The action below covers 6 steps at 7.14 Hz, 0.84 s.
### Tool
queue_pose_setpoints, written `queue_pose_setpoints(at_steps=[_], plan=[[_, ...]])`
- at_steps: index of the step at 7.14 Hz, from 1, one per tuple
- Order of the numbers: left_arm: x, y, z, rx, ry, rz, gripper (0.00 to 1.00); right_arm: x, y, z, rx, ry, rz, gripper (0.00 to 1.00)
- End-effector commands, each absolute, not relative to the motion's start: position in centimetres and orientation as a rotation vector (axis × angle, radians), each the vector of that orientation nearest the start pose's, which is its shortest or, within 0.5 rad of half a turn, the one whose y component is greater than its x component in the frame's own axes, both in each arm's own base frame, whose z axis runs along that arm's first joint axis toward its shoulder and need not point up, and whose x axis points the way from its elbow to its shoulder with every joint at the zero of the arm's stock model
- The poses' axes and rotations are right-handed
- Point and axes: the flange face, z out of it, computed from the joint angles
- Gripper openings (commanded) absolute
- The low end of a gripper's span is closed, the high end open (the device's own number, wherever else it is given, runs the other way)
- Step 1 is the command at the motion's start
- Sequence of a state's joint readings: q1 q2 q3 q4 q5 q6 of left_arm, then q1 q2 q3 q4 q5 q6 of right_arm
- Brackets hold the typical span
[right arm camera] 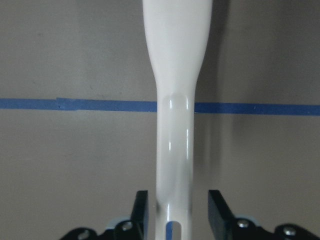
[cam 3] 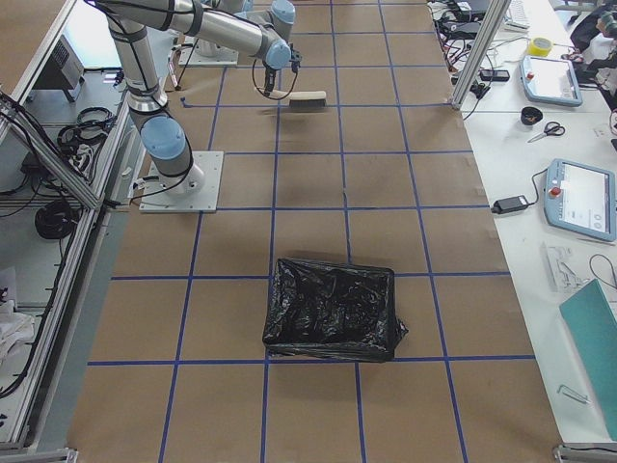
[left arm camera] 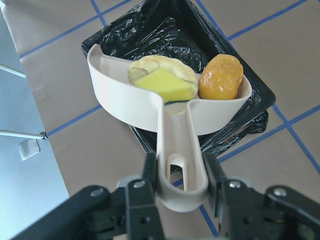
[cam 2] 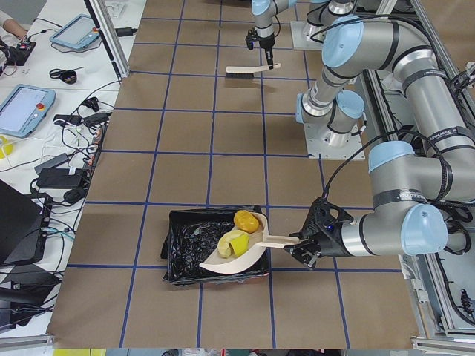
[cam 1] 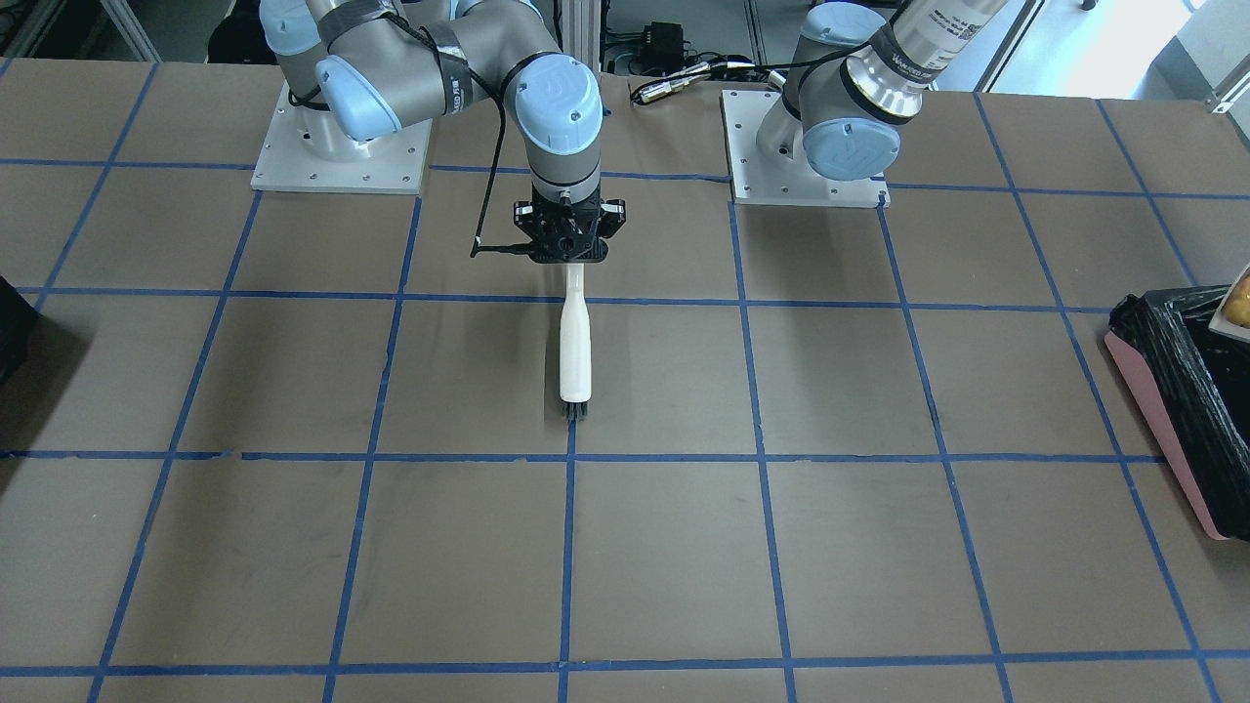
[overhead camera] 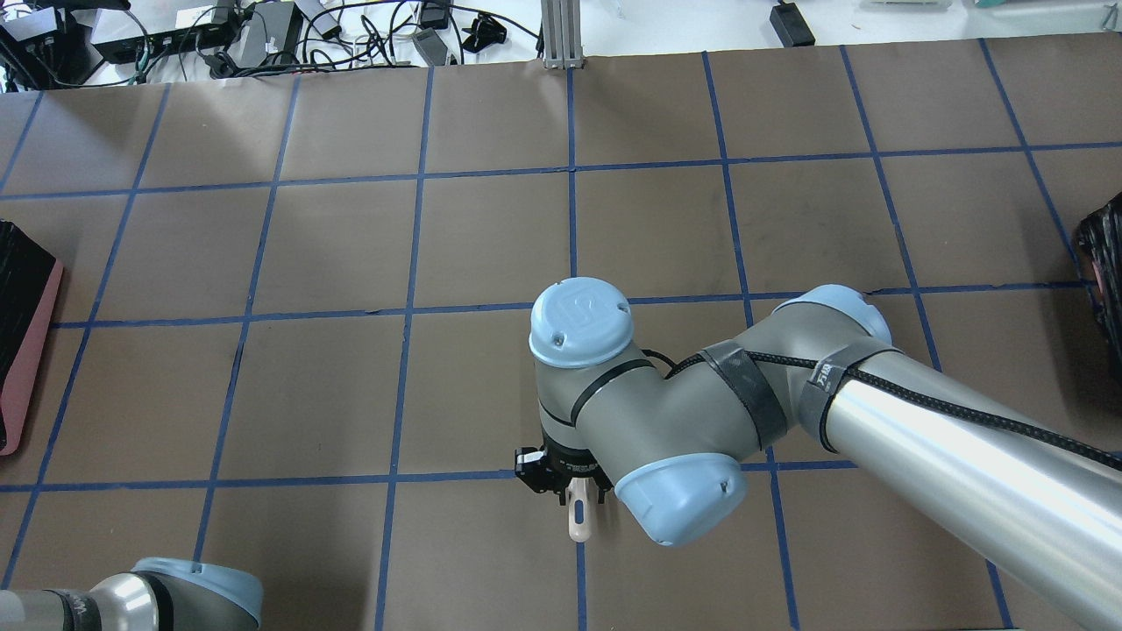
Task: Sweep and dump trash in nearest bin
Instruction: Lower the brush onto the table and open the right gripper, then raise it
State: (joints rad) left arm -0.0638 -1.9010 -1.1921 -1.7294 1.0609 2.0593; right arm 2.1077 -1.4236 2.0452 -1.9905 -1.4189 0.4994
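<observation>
In the left wrist view my left gripper [left arm camera: 181,172] is shut on the handle of a cream dustpan [left arm camera: 125,107]. It holds the pan over the pink-sided bin [left arm camera: 170,30] with its black bag. The pan carries the trash: an orange-brown lump [left arm camera: 221,77], a yellow wedge [left arm camera: 165,86] and a pale crescent [left arm camera: 157,66]. My right gripper [right arm camera: 178,212] stands over the white brush handle [right arm camera: 173,125]; its jaws are a little off the handle on both sides. The brush [cam 1: 575,351] rests on the table with its bristles down.
The bin sits at the table's end on my left [overhead camera: 31,337], at the right edge of the front view [cam 1: 1172,381]. A second black-lined bin [cam 3: 333,309] sits at the opposite end. Blue tape lines grid the brown table [cam 1: 684,547].
</observation>
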Motion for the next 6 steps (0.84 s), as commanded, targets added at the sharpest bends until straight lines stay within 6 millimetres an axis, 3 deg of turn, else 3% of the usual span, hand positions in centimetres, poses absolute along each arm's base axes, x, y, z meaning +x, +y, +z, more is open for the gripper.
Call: queue_pose_setpoints(at_steps=[1, 3, 6], plan=[[59.7, -23.9, 49.3, 0.882, 2.924, -0.627, 0.0, 36.3, -31.9, 23.9, -0.035, 3.085, 0.386, 0.73], [58.0, -26.3, 50.6, 0.977, 2.897, -0.465, 0.0, 36.8, -32.9, 25.2, -0.057, 3.078, 0.335, 0.81], [56.1, -26.8, 53.7, 0.984, 2.84, -0.459, 0.0, 37.4, -37.4, 30.6, -0.022, 3.046, 0.185, 0.93]])
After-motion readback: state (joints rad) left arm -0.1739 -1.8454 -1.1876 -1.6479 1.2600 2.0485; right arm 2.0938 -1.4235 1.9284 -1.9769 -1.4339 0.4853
